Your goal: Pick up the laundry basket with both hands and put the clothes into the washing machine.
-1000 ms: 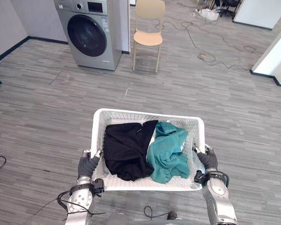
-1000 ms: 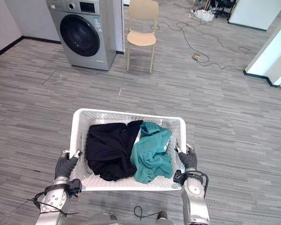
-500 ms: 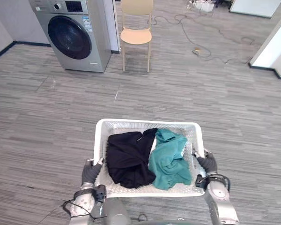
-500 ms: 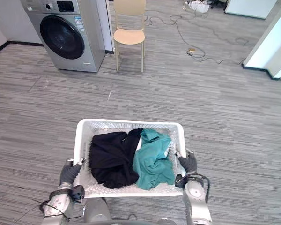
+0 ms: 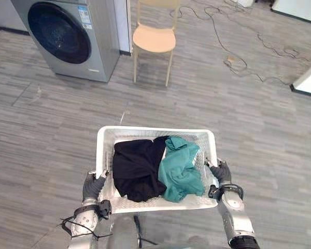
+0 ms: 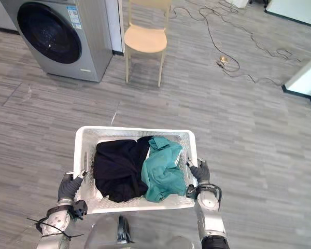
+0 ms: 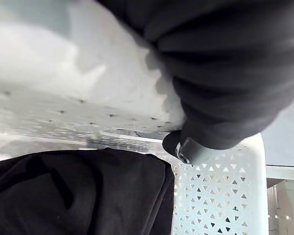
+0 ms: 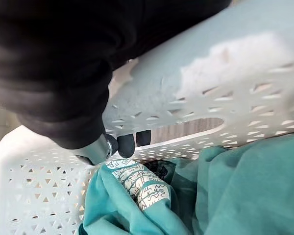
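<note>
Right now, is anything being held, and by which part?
The basket, gripped at both ends: the left robot hand on its left rim, the right robot hand with fingers curled through the right handle slot.

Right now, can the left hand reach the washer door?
Probably not: the left hand grips the laundry basket rim, and the washing machine stands well ahead across the floor.
</note>
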### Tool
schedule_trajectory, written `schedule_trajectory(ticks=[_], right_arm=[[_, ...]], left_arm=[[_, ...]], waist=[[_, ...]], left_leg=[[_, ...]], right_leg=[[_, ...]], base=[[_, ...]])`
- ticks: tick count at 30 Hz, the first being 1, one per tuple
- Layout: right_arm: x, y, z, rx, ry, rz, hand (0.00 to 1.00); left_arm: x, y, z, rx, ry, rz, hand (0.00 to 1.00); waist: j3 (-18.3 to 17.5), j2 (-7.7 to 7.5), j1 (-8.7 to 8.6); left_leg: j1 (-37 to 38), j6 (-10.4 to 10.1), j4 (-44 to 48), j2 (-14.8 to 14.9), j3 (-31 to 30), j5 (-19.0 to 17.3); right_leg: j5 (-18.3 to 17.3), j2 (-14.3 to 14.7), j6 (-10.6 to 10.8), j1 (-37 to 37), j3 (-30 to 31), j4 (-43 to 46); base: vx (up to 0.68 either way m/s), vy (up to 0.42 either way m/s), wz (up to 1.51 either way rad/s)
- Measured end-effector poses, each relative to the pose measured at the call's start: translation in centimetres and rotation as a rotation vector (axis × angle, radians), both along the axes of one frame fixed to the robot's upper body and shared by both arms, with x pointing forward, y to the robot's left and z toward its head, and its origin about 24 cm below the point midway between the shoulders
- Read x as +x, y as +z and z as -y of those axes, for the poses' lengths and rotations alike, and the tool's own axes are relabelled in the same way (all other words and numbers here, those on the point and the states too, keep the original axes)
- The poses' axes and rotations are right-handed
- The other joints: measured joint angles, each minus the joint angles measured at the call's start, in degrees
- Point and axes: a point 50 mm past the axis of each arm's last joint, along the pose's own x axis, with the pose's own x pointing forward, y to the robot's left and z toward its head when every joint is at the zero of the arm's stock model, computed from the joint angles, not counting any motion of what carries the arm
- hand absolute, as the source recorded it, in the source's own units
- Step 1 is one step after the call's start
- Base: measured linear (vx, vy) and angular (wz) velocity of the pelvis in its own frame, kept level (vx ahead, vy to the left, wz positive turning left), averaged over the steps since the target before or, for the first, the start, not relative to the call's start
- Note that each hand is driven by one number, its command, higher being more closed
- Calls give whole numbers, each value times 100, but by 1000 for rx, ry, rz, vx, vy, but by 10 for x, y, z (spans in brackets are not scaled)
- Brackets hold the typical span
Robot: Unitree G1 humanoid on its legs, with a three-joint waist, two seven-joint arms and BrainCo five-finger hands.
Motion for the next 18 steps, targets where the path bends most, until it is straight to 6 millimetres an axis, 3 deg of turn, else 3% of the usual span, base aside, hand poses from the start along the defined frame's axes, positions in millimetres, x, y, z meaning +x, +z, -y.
schedule_trajectory(ticks=[2,4,5,6,7,9,10,11,12,13,14,15,16,18], right_arm=[[-4,8,3,-8,-9,41,100],[0,14,5,-19,-6,67,100],[3,17,7,-28,-8,78,100],[2,16,7,-29,-7,75,100],[3,14,12,-55,4,58,100],[8,19,17,-69,-11,68,100],[1,14,24,-84,-36,46,100],[-1,13,24,-83,-35,42,100],[-7,13,24,-78,-40,44,100],[-12,16,24,-71,-48,58,100],[-14,17,25,-66,-54,62,100],[-17,16,27,-52,-71,57,100],[-19,14,27,-47,-80,46,100],[-21,12,26,-41,-86,40,100]], left_arm=[[1,6,3,5,-12,34,100],[3,9,3,7,-12,61,100],[6,11,4,3,-12,74,100],[7,10,5,-3,-11,71,100],[7,0,10,-41,11,35,100],[17,-2,19,-46,-15,34,100],[19,-2,27,-59,-31,36,100],[18,-3,26,-55,-31,30,100],[15,-5,26,-53,-34,17,100],[15,-5,26,-51,-38,19,100],[15,-4,26,-47,-43,25,100],[17,-3,27,-41,-59,28,100],[17,-3,27,-36,-75,26,100],[15,-4,26,-40,-74,20,100]], waist=[[-40,354,-138],[-93,429,-274],[-87,503,-334],[-90,523,-357],[-153,939,-235],[-104,828,-191],[-104,847,-344],[-109,825,-445],[-165,879,-472],[-160,898,-382],[-213,988,-326],[-194,958,-299],[-123,841,-287],[-108,718,-246]], left_leg=[[796,-97,-704,63,-83,56],[1148,-198,-938,130,-109,30],[1541,-543,-1156,247,-102,-40],[1712,-781,-1206,247,-180,-93],[1878,-860,-1198,643,-338,-71],[1701,-899,-781,534,-774,172],[1642,-759,-319,533,-927,672],[1549,-632,186,672,-865,921],[1178,-444,1400,1078,-806,1651],[700,-168,2688,1597,-619,2231],[374,-130,3346,1831,-608,2077],[-299,30,4372,2083,-587,1711],[-735,137,4754,2121,-391,1401],[-1282,67,4486,2050,-36,958]], right_leg=[[-566,264,-29,-876,-204,-936],[-531,370,-86,-1402,-239,-2418],[225,662,28,-1617,-151,-4536],[1117,817,-58,-1602,-18,-4979],[1432,1269,-167,-1434,7,-5040],[739,1104,-210,-1479,219,-4276],[367,1067,-146,-1269,171,-3828],[174,1065,-106,-1088,55,-3665],[-228,1196,-66,-509,-174,-3895],[-452,1480,-98,-92,-196,-4182],[-516,1586,-112,58,-184,-4295],[-564,1726,-73,435,-208,-4588],[-563,1736,-36,870,-197,-4946],[-493,1696,83,1419,-183,-5496]], base=[[774,-72,41],[782,-179,57],[796,-220,59],[954,-259,15],[638,-126,-28],[684,-149,-3],[591,-153,40],[566,-180,41],[585,-145,8],[686,-125,-12],[562,-29,-28],[656,-9,-6],[555,3,6],[535,53,2]])
